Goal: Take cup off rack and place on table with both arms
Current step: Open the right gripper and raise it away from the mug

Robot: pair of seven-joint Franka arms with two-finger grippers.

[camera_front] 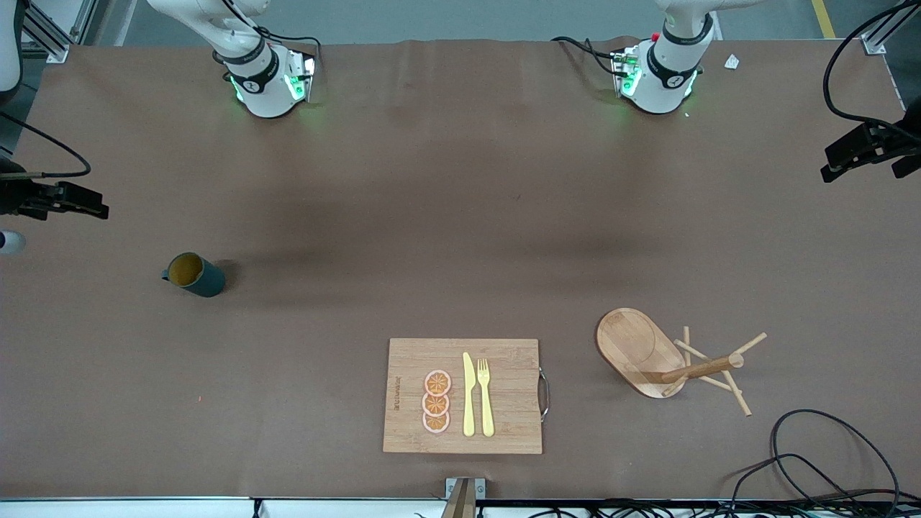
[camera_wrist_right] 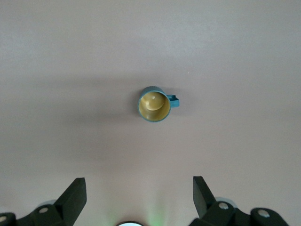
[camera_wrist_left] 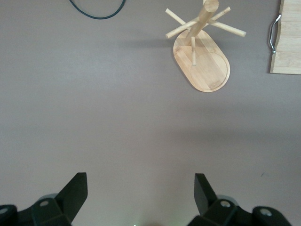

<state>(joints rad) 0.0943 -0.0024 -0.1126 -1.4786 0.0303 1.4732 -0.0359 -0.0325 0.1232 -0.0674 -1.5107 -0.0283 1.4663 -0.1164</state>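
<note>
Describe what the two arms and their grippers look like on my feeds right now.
Both arms are white with black bands: the right arm and left arm each glow green at the base and trail black cables. The left arm has a small red part. The left gripper and right gripper have black, wedge-shaped fingers on black bodies with round bolt holes.
</note>
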